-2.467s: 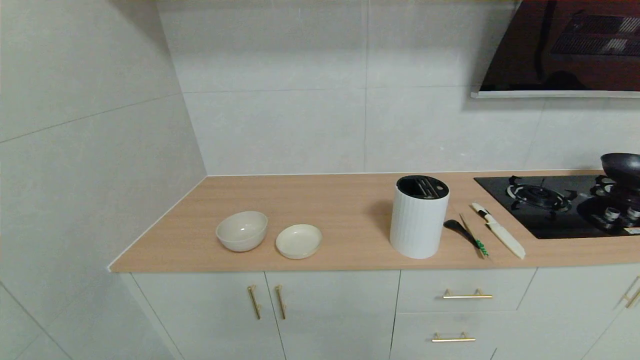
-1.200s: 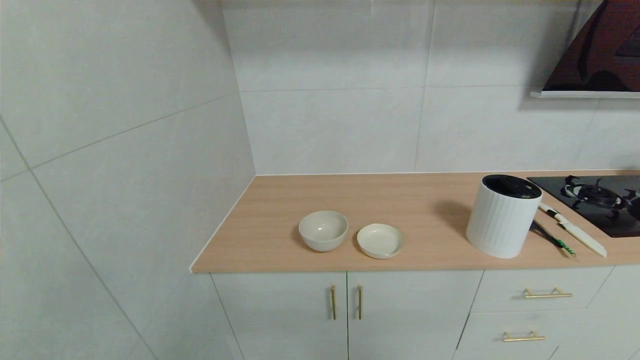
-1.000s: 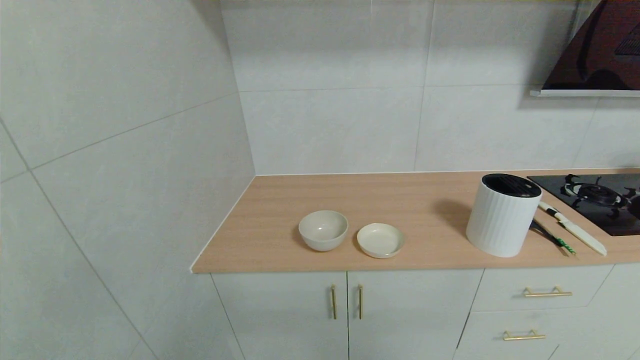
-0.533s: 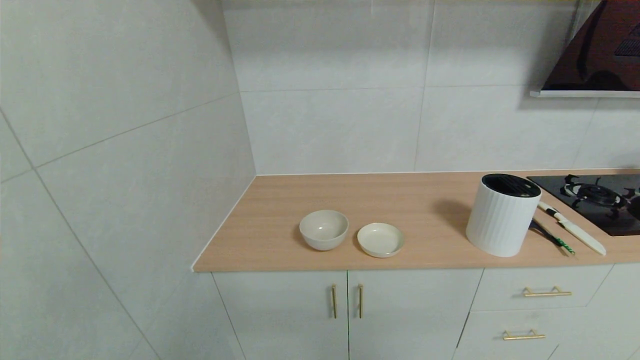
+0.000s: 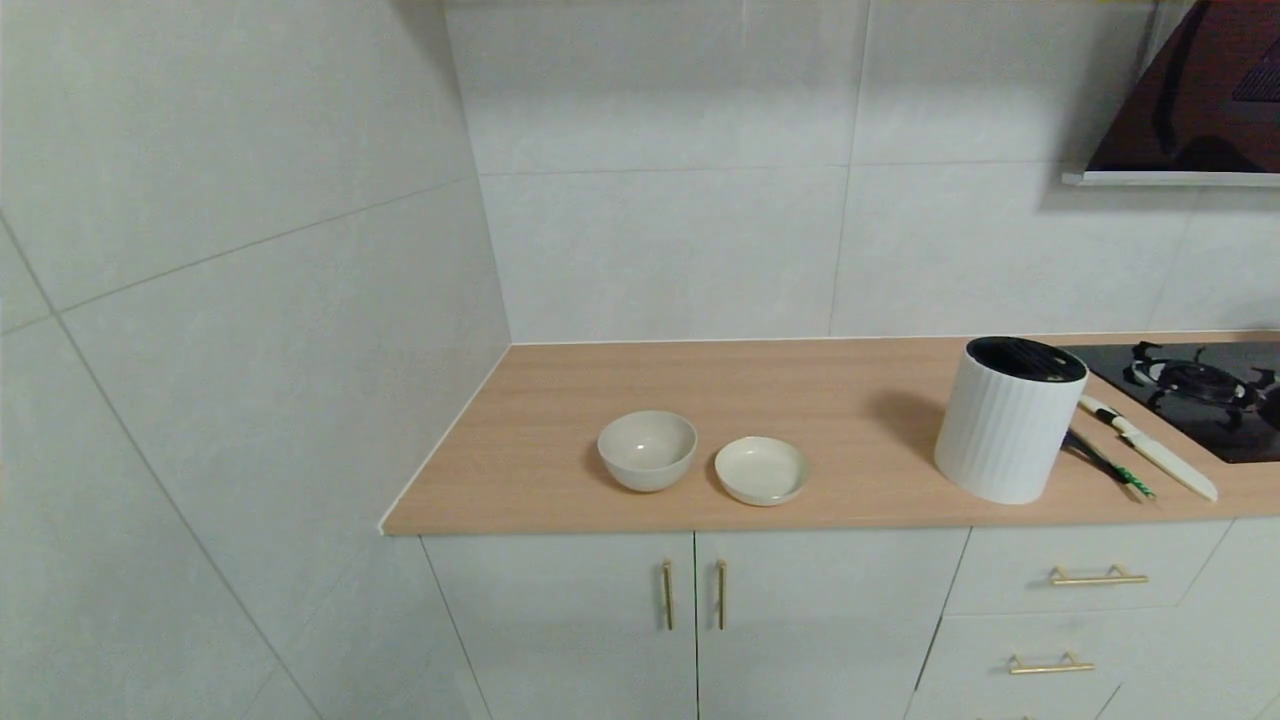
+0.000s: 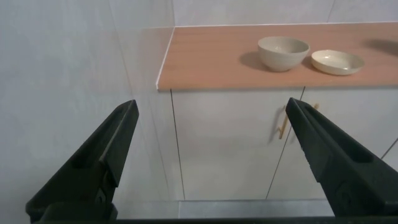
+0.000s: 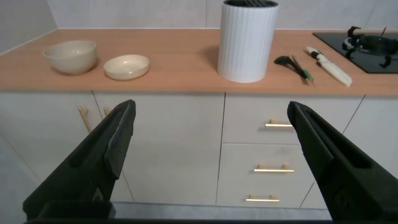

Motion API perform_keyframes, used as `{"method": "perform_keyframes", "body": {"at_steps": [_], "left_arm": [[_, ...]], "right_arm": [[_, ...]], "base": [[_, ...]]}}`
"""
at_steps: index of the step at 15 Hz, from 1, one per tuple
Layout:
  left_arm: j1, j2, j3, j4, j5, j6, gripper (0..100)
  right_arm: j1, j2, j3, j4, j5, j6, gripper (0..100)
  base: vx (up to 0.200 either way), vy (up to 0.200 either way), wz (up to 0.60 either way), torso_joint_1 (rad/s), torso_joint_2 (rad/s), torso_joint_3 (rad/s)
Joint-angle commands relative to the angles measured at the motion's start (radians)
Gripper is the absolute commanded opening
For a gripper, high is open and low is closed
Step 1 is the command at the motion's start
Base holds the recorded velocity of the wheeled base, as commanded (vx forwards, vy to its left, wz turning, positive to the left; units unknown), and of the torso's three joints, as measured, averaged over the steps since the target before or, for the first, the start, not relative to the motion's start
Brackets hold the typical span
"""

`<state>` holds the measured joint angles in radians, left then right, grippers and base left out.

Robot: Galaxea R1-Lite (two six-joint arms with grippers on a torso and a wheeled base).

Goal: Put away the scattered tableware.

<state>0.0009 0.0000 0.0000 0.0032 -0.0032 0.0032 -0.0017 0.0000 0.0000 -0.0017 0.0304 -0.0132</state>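
Two sets of jaws spread wide: left gripper [image 6: 210,104], right gripper [image 7: 211,107].
Well ahead of right jaws: bowl [image 7: 69,56], saucer [image 7: 126,66], white holder [image 7: 247,40] on counter [image 7: 186,71].

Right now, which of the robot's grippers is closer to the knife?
Right. The right gripper is low before the drawers, near the counter end holding the knife; the left gripper is before the other end, past the bowl.

White tiled walls [image 5: 650,250], wooden counter [image 5: 800,385], white cabinets [image 5: 560,620]
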Motion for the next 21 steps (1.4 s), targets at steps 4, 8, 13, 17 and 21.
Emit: {"method": "perform_keyframes", "body": {"at_steps": [4,8,13,17,21], "left_arm": [[0.001,0.0,0.0,0.0,0.0,0.0,100],[0.001,0.0,0.0,0.0,0.0,0.0,100],[0.001,0.0,0.0,0.0,0.0,0.0,100],[0.001,0.0,0.0,0.0,0.0,0.0,100],[0.001,0.0,0.0,0.0,0.0,0.0,100]], "right_arm": [[0.0,0.0,0.0,0.0,0.0,-0.001,100],[0.0,0.0,0.0,0.0,0.0,-0.001,100],[0.0,0.0,0.0,0.0,0.0,-0.001,100],[0.0,0.0,0.0,0.0,0.0,-0.001,100],[0.0,0.0,0.0,-0.001,0.0,-0.001,100]], "base": [[0.0,0.0,0.0,-0.171,0.37,0.204],[0.0,0.0,0.0,-0.227,0.49,0.256],[0.0,0.0,0.0,-0.249,0.55,0.301],[0.0,0.0,0.0,-0.223,0.52,0.293],[0.0,0.0,0.0,-0.202,0.5,0.292]]}}
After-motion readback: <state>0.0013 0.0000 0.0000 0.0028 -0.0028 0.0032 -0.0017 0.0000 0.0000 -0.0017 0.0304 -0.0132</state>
